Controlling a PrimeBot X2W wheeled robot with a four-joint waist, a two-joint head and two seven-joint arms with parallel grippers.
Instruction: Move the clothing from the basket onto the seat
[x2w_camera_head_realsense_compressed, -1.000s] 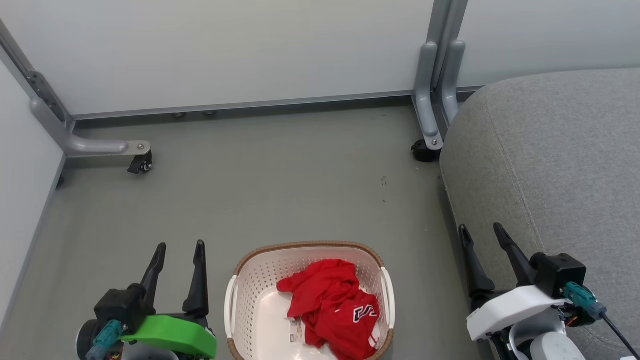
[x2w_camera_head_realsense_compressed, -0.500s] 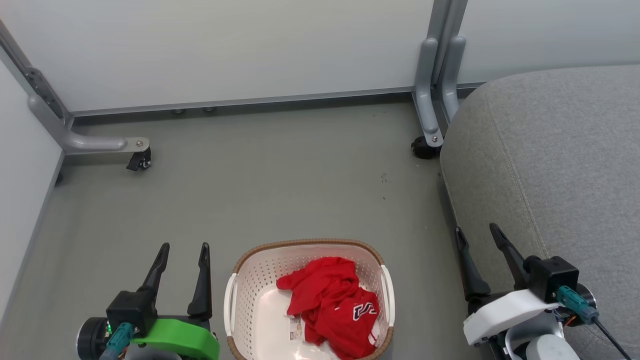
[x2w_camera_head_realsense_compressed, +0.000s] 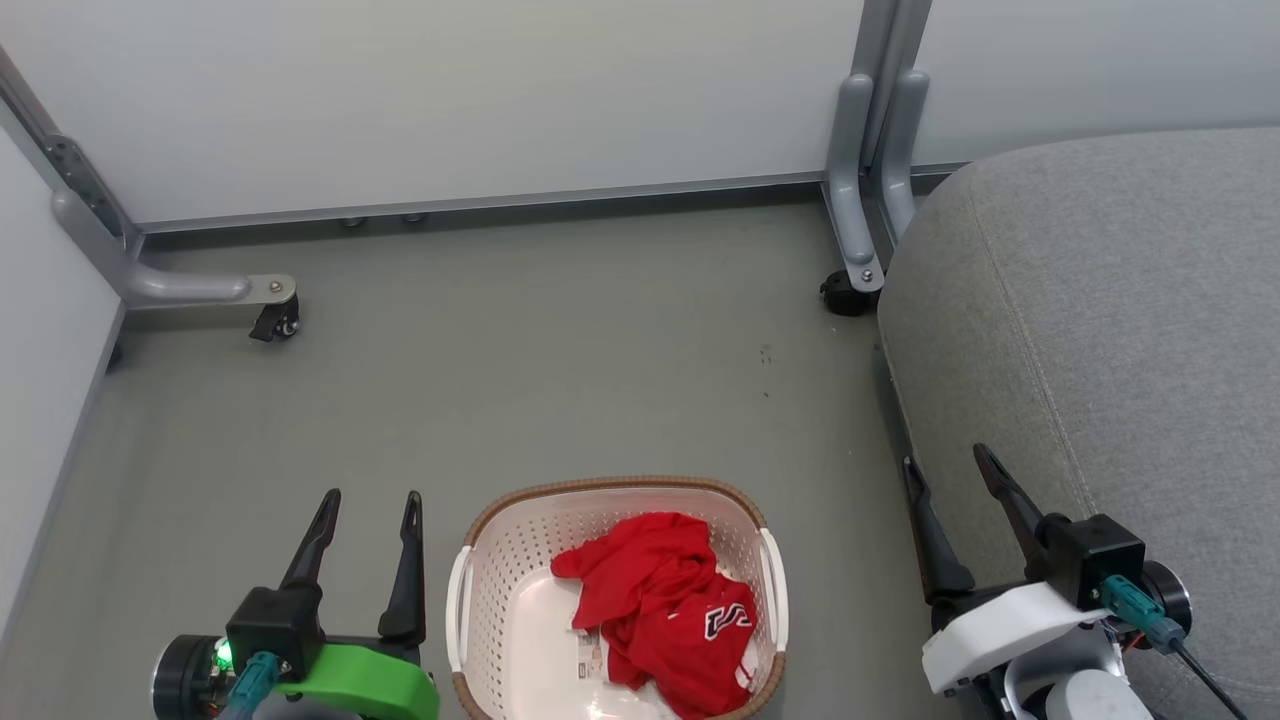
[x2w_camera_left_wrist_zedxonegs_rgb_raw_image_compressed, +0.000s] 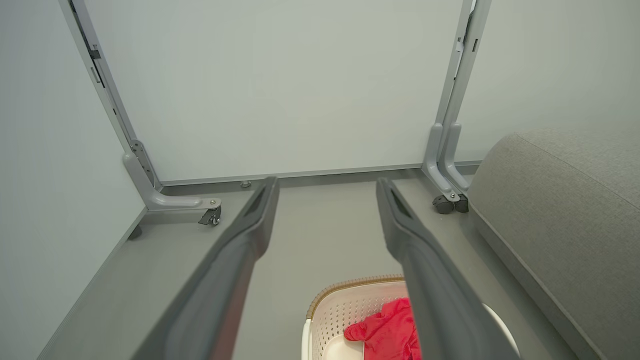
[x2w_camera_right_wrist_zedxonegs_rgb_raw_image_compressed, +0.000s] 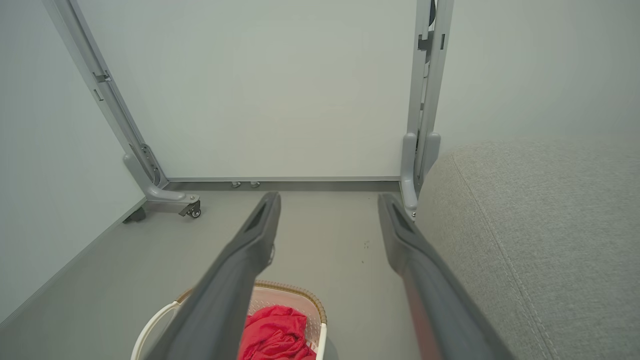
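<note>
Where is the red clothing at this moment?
Head view, bottom centre: the clothing lies bunched in the basket, between the left pincer and right pincer, left of the seat.

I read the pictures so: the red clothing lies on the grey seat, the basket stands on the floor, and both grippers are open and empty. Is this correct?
One detail is wrong. The clothing lies in the basket, not on the seat; the head view shows this. The rest holds: the basket stands on the floor, and the left gripper and right gripper are open and empty.
</note>
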